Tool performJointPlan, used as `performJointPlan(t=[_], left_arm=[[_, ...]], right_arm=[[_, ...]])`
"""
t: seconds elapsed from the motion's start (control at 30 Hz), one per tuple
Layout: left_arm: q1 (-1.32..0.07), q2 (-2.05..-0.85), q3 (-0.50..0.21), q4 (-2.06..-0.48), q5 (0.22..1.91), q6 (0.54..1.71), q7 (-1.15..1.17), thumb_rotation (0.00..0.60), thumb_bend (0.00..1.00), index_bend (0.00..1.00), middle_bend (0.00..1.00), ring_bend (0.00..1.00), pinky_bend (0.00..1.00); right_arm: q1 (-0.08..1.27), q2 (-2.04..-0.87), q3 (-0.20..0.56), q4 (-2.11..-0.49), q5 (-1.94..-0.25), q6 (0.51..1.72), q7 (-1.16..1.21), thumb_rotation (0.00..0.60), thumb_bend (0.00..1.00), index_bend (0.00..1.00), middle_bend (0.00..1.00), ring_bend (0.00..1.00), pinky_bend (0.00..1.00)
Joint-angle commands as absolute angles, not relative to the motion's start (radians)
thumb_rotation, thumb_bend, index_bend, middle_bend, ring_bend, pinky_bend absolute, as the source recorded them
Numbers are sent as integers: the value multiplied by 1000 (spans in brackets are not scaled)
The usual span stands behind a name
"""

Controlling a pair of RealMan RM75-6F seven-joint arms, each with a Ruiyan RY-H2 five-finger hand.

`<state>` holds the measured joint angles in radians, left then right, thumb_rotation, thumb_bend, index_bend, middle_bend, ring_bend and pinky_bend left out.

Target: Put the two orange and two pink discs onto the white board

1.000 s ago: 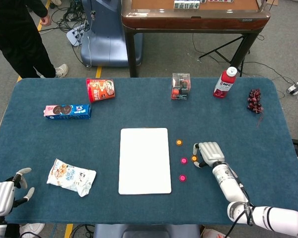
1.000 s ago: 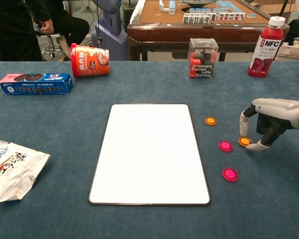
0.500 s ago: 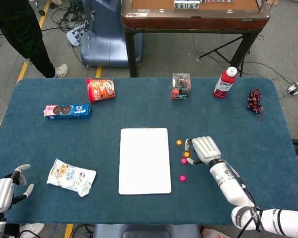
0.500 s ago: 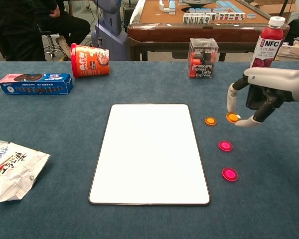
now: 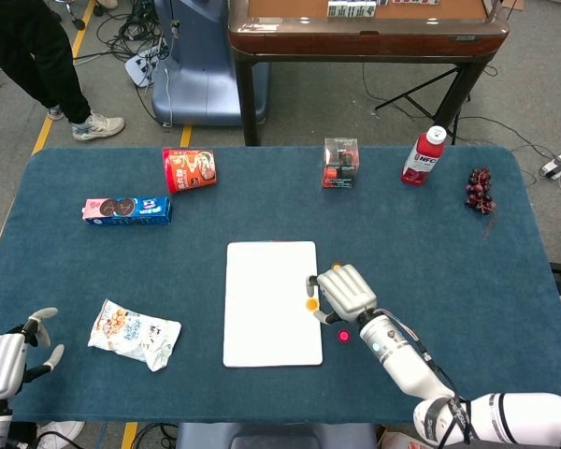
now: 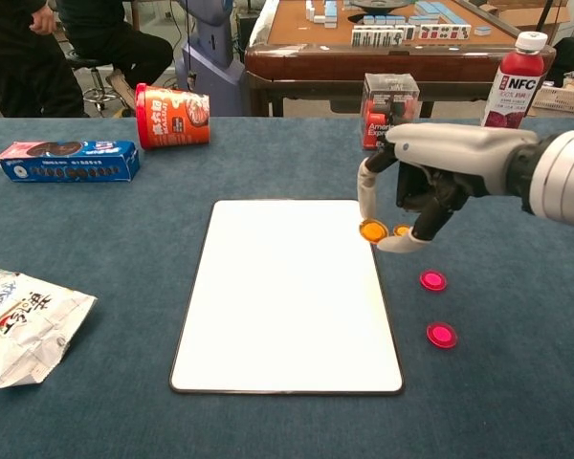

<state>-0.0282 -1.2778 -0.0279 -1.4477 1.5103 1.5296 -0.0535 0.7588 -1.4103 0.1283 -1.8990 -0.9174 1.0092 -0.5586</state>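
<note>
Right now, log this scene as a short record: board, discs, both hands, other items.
board: white board lies flat mid-table, no disc resting on it yet
held disc: orange disc pinched by right hand at the board's right edge
loose discs: second orange disc and two pink discs on the cloth right of the board
left hand: left hand holds nothing, near-left table corner
other items: cookie box, red cup on its side, snack bag
</note>
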Motion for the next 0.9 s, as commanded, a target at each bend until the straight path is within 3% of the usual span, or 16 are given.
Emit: performJointPlan(t=[0.03, 0.33, 0.5, 0.67, 0.77, 0.9], left_arm=[[-26, -1281, -26, -1443, 1508, 1529, -56, 600, 309, 334, 621, 565, 753], [-18, -1280, -25, -1436, 1501, 1534, -64, 600, 309, 334, 621, 565, 753], [-15, -1281, -21, -1434, 1504, 1536, -66, 600, 309, 334, 621, 565, 753], [-8, -1284, -18, -1428, 1499, 1538, -75, 600, 309, 336, 621, 565, 753], [-4, -1285, -15, -1422, 1498, 1538, -79, 600, 309, 336, 621, 565, 753], [-1, -1285, -13, -1419, 1499, 1541, -84, 600, 309, 336, 621, 565, 753]], right_arm=[[772, -1443, 116, -1884, -903, 1005, -573, 600, 288, 546, 1000, 1000, 1000], [798, -1513, 94, -1841, -855, 995, -604, 600, 288, 546, 1000, 1000, 1000], [828, -1561, 96, -1801, -771, 996, -647, 600, 263, 488, 1000, 1000, 1000], [849, -1597, 104, -1776, -721, 1003, -668, 600, 140, 344, 1000, 1000, 1000], [857, -1604, 106, -1770, -711, 1007, -672, 600, 42, 315, 1000, 1000, 1000], [856, -1592, 114, -1776, -712, 1021, -661, 600, 0, 301, 1000, 1000, 1000]])
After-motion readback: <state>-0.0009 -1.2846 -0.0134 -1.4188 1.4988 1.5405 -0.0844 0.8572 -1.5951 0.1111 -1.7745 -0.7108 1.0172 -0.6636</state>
